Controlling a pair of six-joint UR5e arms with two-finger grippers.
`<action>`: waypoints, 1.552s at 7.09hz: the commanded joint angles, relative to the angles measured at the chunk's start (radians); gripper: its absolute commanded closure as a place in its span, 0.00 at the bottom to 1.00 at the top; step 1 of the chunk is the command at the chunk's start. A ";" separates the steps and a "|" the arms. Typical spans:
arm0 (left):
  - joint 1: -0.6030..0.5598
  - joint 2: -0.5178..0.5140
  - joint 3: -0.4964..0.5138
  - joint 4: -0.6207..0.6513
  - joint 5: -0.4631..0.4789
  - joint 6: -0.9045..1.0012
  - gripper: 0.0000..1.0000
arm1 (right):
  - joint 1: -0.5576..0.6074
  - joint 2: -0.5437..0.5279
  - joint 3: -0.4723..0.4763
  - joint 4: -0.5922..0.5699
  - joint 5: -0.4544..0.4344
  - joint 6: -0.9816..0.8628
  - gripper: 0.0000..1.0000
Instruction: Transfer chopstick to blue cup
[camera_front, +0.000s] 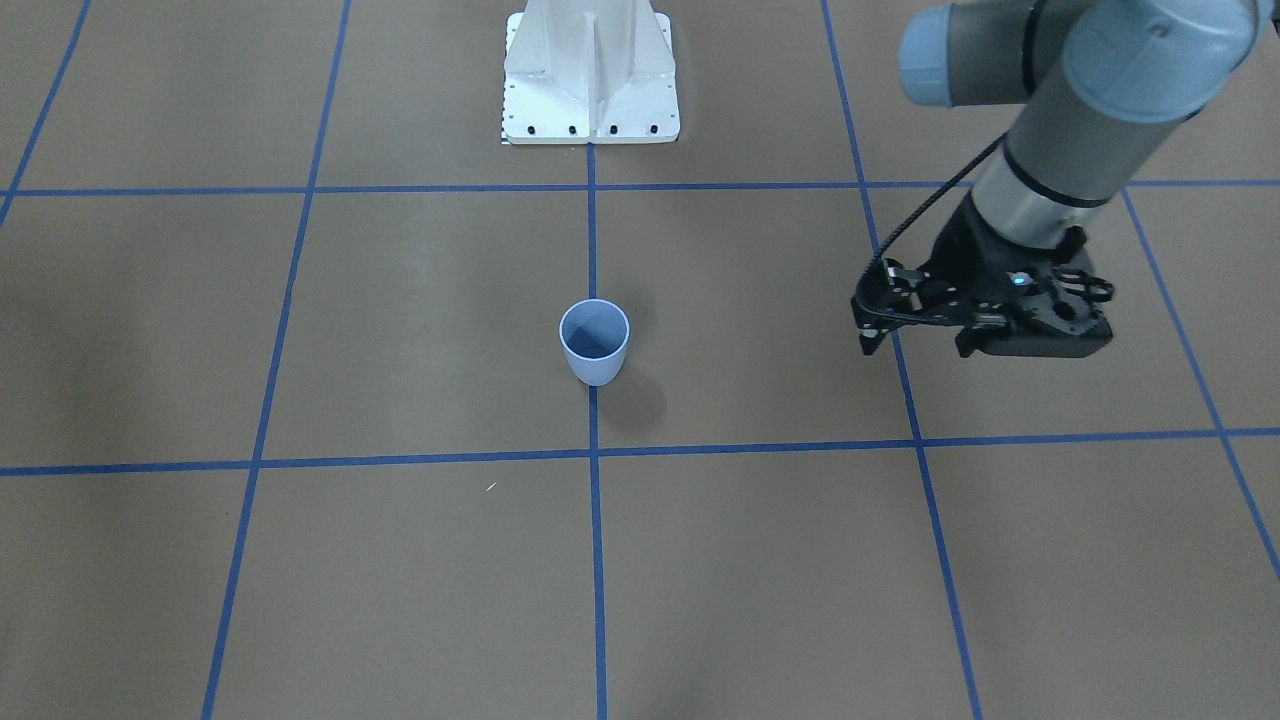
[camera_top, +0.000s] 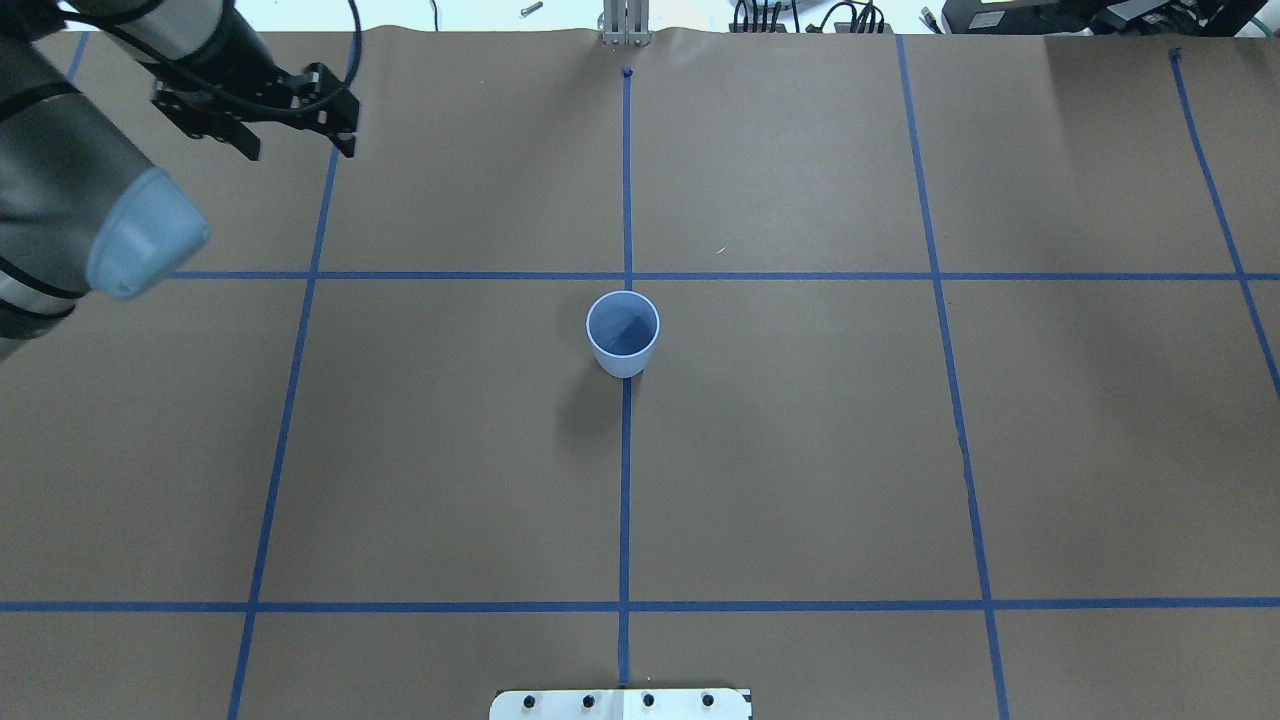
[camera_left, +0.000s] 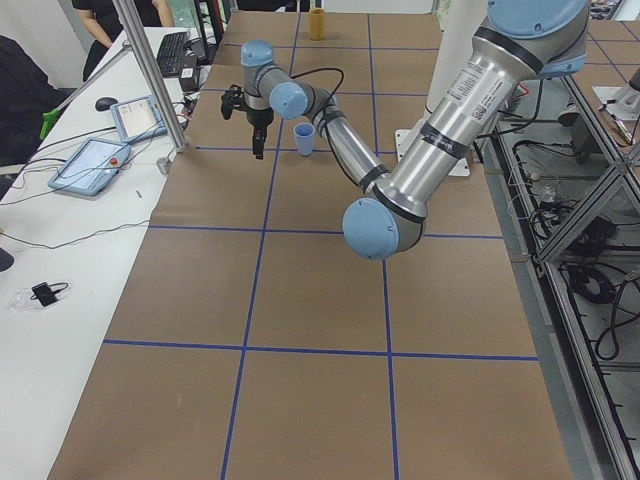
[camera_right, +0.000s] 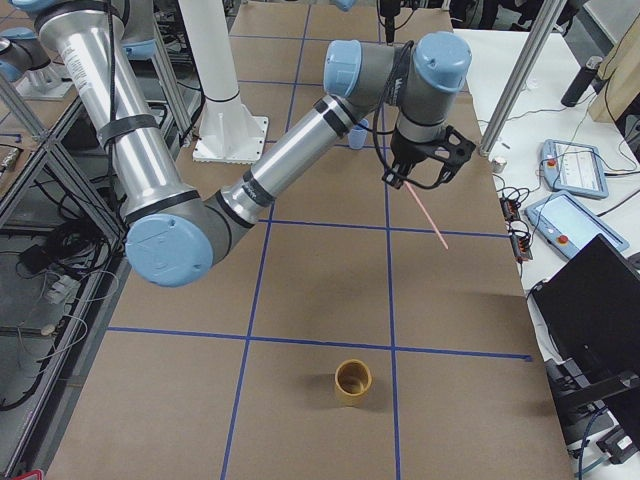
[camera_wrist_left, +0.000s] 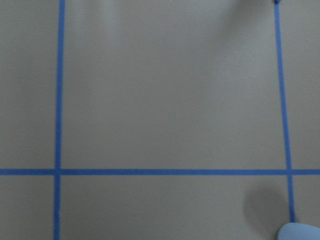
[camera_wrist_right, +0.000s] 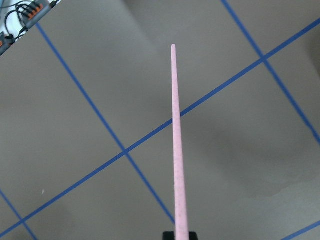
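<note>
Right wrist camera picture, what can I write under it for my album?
A pink chopstick, held at its base, points out over a brown table with blue tape lines.

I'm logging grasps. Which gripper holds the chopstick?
The right gripper: the pink chopstick sticks out from it, clear of the table. The left gripper is open and empty.

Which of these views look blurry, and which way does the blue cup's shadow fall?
Left wrist view: soft throughout, the blue cup only a blurred sliver at the bottom right corner, with a faint shadow beside it. Right wrist view: the pink chopstick is fairly crisp, the table behind it softer. Overhead view: the cup's shadow falls lower left; the background past the far edge is blown out. Front-facing view: the shadow falls lower right.
</note>
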 joint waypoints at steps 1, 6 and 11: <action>-0.148 0.097 0.077 -0.002 -0.011 0.272 0.02 | -0.149 0.152 0.006 0.031 0.120 0.243 1.00; -0.329 0.223 0.197 -0.035 -0.035 0.727 0.02 | -0.560 0.250 0.032 0.567 0.044 0.982 1.00; -0.329 0.241 0.278 -0.120 -0.034 0.729 0.02 | -0.850 0.350 -0.053 0.784 -0.136 1.083 1.00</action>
